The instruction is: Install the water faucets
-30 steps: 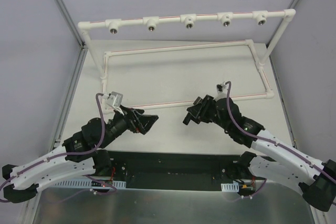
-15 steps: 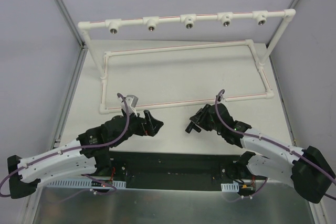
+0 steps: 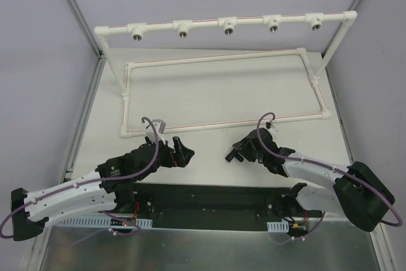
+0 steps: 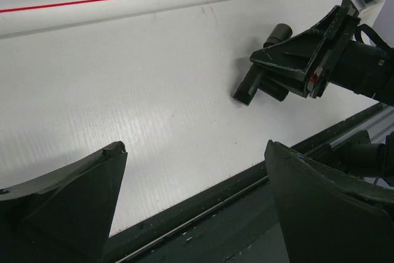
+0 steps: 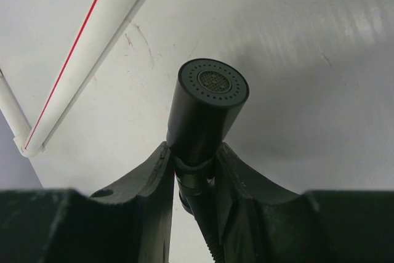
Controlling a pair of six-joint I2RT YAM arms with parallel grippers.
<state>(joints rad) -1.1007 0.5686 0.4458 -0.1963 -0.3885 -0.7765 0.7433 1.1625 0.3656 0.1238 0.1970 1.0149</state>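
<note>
The right gripper point(image 5: 192, 155) is closed to a narrow gap on the black T-shaped faucet point(image 5: 206, 112), pinching its thinner neck just behind the barrel. The left gripper point(image 4: 194, 152) is spread wide and holds nothing. The faucet sits low over the white table point(image 3: 209, 99), between the two grippers. It is well apart from the white pipe rack point(image 3: 222, 56) and its row of round metal-threaded fitting mouths point(image 3: 228, 27).

Orientation: the barrel's long axis lies across the line of the right fingers. Its perforated outlet face points toward the right wrist camera. In the left wrist view a second stub shows beyond the fingers. The mating end is hidden.

Procedure: before you lift, confirm which end mates. If the outlet leads, you probably need to pass the faucet to the left gripper. Grip firmly, because the round neck can roll between flat fingers. Square the mating end to a mouth before turning.
</note>
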